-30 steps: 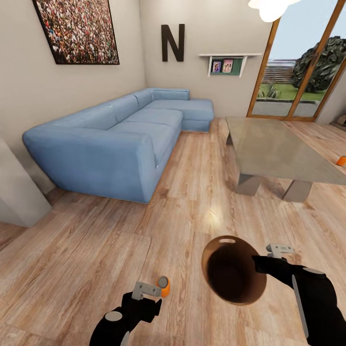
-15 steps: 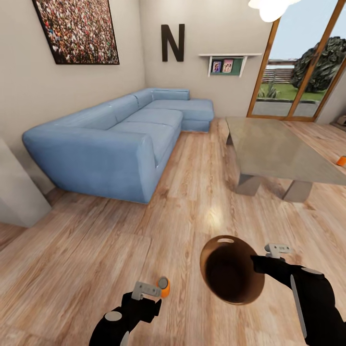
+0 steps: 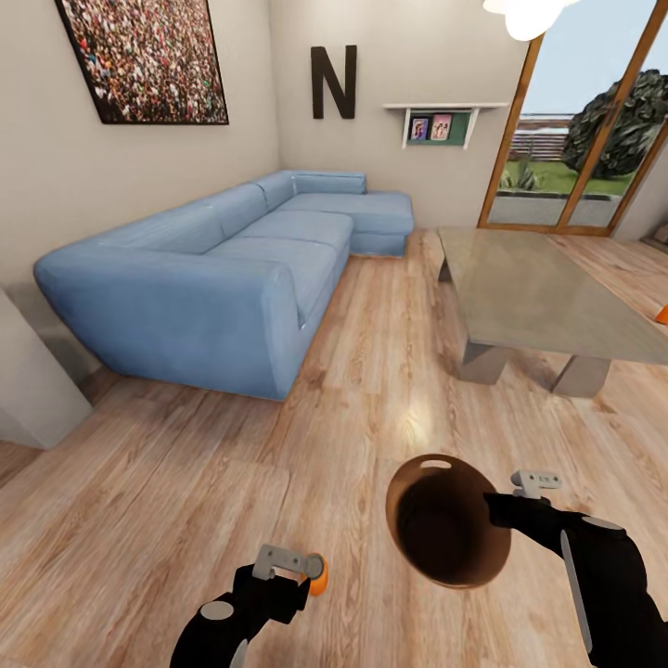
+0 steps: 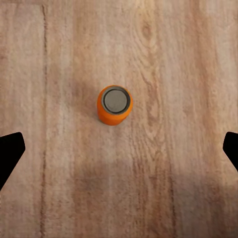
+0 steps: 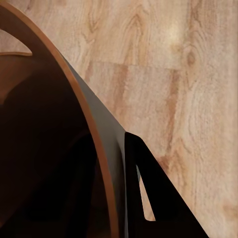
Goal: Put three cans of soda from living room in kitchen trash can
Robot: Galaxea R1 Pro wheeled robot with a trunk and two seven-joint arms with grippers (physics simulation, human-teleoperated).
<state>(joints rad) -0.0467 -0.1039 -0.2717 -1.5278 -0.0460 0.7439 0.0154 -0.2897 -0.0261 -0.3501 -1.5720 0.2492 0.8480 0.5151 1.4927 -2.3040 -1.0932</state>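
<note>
The right claw (image 3: 520, 494) is gripping the trash can (image 3: 448, 533) by its rim, mouth tilted up, seemingly to receive cans. The left claw (image 3: 295, 568) is hanging open above an upright soda can (image 4: 114, 104) on the floor (image 3: 186, 482), untouched. Another can (image 3: 661, 315) is sitting far right.

At the head view's right edge an orange can (image 3: 662, 315) is cut off. The left claw (image 3: 299, 568) partly covers another can (image 3: 318, 581). The right wrist view crops the bin (image 5: 54, 163).
</note>
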